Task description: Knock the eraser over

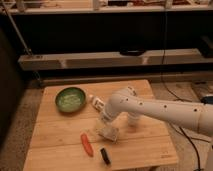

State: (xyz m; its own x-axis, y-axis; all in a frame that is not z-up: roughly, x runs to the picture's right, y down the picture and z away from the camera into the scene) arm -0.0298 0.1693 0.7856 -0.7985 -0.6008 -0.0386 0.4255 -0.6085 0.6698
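Observation:
The eraser is a small black block near the front edge of the wooden table. An orange-red carrot-shaped stick lies just left of it. My gripper hangs from the white arm that reaches in from the right. It is over the middle of the table. The gripper is behind the eraser and apart from it.
A green bowl sits at the back left of the table. A small white bottle lies beside it. A white cup-like object stands behind the arm. Shelves run along the back wall.

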